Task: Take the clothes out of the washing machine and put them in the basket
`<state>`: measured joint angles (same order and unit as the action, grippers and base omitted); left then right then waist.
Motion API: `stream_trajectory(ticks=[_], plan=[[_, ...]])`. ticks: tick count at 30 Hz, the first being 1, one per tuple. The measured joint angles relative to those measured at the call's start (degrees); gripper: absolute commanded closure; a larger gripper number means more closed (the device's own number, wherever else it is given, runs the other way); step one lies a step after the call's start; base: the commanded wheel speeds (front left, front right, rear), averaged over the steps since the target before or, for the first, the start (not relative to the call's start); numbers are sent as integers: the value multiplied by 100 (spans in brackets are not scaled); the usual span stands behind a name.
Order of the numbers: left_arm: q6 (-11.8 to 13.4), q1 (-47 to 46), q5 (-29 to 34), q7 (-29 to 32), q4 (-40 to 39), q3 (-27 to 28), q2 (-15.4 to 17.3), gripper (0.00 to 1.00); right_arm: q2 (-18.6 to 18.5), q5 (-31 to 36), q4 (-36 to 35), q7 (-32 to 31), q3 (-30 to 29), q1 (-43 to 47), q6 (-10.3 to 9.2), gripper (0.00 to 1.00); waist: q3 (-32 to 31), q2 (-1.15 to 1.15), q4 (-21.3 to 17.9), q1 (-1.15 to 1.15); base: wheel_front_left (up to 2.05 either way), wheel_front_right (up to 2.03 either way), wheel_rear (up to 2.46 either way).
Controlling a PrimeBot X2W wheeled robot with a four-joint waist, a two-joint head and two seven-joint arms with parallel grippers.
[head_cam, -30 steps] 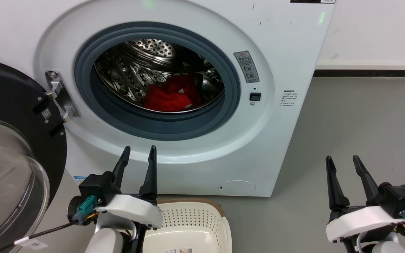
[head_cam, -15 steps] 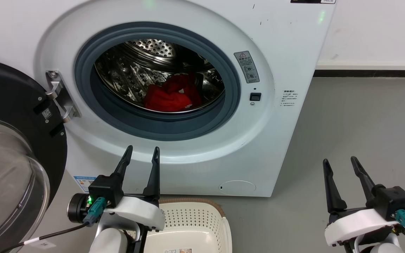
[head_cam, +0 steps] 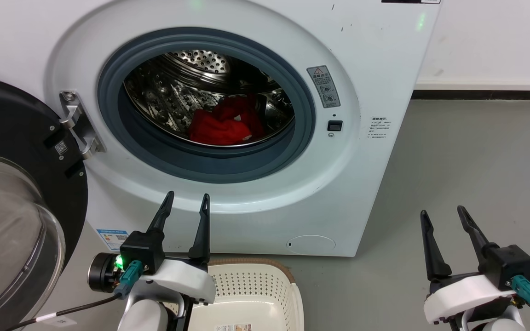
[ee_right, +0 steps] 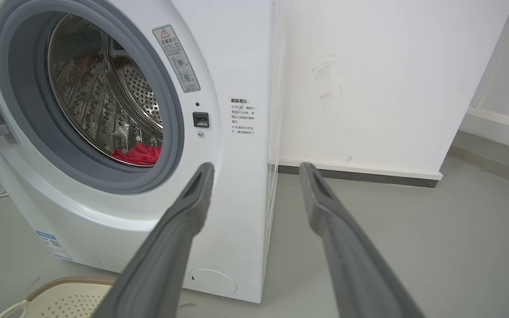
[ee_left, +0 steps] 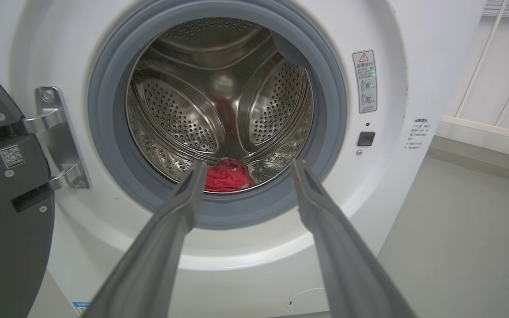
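While the washing machine [head_cam: 384,69] stands with its black-rimmed glass door [head_cam: 12,138] swung wide to the robot's left, the clothes [head_cam: 224,125] lie in a red heap at the bottom of the steel drum [head_cam: 168,99], just behind the grey rubber ring [head_cam: 210,168]. Both grippers are outside the machine and grasp nothing. The left gripper [head_cam: 187,198] hovers in front of the lower curve of the door opening, fingers spread apart and pointing up toward it. In the left wrist view the red heap shows between the two fingertips, deep in the drum and well apart from them. The right gripper [head_cam: 442,212] hangs over the grey floor [head_cam: 467,151] to the right of the machine, its fingers likewise parted. The basket [head_cam: 256,285] sits on the floor just in front of the machine's base — its perforated cream wall and brown rim show right beside the left wrist.
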<state>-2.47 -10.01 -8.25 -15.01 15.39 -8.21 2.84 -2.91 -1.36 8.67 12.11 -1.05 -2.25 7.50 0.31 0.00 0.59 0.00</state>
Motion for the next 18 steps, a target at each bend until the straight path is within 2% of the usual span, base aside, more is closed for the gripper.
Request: stream_trajectory(ticks=[18], plan=[[54, -154, 49, -7, 58, 5, -1, 0, 0, -96, 9, 0, -1, -17, 0, 0, 118, 0, 7, 0, 0, 0, 0]])
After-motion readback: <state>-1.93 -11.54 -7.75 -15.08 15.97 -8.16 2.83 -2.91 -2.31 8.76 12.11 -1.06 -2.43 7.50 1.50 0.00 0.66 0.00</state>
